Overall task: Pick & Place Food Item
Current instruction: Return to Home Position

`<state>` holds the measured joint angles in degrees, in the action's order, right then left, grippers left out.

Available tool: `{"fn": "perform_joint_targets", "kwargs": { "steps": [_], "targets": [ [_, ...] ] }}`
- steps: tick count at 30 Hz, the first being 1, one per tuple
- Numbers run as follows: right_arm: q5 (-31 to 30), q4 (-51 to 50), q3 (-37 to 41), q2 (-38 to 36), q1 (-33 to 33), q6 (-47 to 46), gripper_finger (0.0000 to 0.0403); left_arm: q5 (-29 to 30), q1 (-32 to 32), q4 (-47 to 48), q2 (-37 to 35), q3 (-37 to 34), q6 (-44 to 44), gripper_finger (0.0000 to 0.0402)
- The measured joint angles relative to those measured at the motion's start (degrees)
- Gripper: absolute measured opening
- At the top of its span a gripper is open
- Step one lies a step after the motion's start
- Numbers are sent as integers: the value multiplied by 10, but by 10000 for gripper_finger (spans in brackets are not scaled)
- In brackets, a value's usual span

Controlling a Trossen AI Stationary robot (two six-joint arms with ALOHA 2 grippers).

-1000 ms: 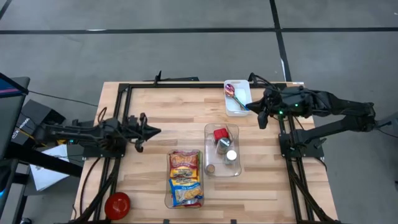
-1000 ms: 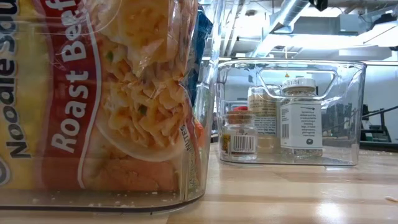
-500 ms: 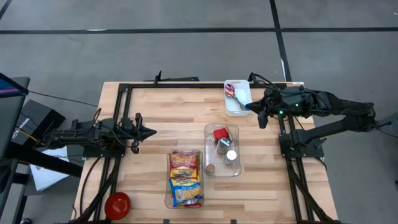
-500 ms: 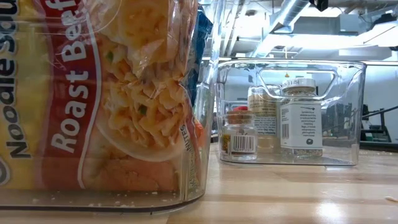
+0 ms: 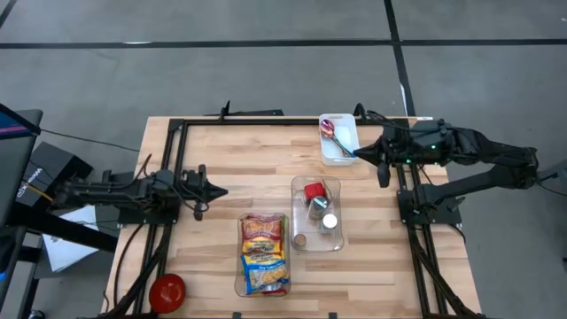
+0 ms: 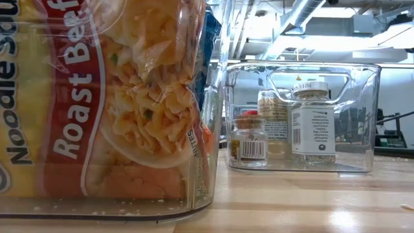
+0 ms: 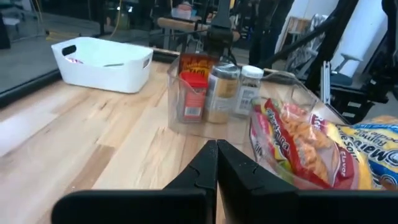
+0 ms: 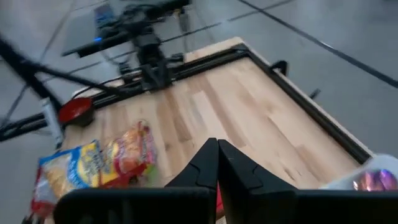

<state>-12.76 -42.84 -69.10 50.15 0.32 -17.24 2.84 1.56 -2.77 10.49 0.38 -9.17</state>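
Bags of noodle soup lie in a clear bin at the table's near middle. They fill the left of the low view and show in the left wrist view and right wrist view. My left gripper is shut and empty over the table's left part, left of the bins; its fingertips meet in the left wrist view. My right gripper is shut and empty beside the white tray at the far right; its fingertips meet in the right wrist view.
A second clear bin with a red-lidded jar and other spice jars stands right of the noodle bin. The white tray holds a pink-purple item. A red round object sits at the near left corner. Bare wood lies across the far left.
My right gripper has hardly moved, staying shut. The bins and the food have not moved.
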Motion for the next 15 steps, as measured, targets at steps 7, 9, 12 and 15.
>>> {"fn": "perform_joint_targets", "kwargs": {
  "steps": [7,9,12,15],
  "targets": [
    [51,39,19,-58,0,89,0,0,0,-15,44,0,-1,0],
    [67,73,54,-94,0,101,0,0,0,-17,54,0,-1,0],
    [83,114,124,-165,-1,99,0,0,0,-16,66,0,-1,0],
    [114,159,200,-240,0,86,0,0,0,-16,74,0,-1,0]
  ]
}}
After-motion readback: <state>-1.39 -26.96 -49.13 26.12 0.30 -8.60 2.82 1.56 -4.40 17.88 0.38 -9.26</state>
